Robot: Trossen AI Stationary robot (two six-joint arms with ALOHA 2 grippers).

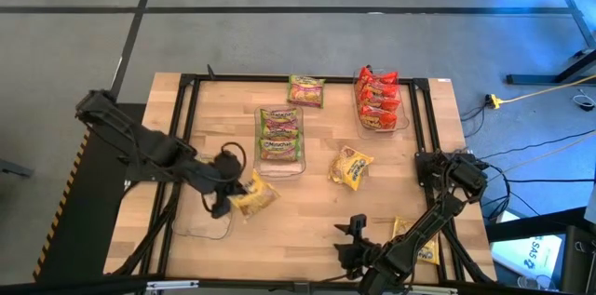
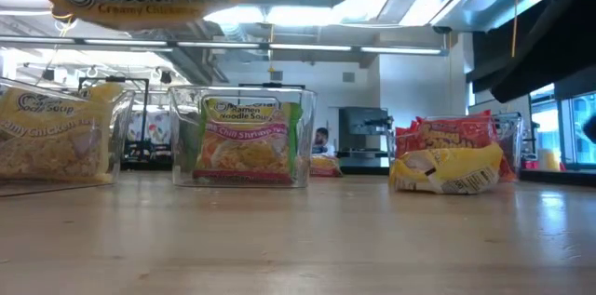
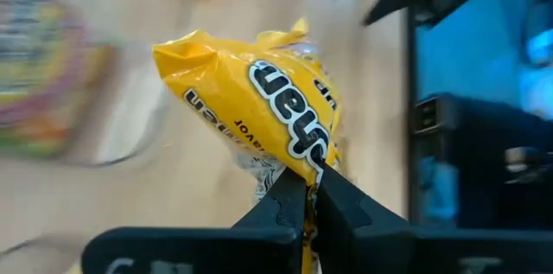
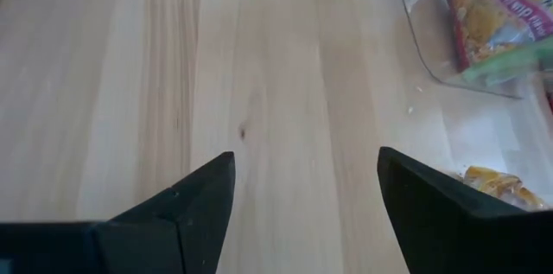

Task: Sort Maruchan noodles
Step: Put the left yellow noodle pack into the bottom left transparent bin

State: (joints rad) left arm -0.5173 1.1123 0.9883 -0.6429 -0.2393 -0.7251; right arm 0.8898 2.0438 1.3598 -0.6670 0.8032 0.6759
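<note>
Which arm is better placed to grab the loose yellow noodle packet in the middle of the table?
Right: its tool is open and empty near the yellow packet; the left tool already grips another yellow packet.

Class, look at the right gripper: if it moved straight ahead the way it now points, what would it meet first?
Probably nothing soon: the open right gripper faces bare table. The clear bin with its green noodle packet lies off to one side; depth is uncertain.
</note>
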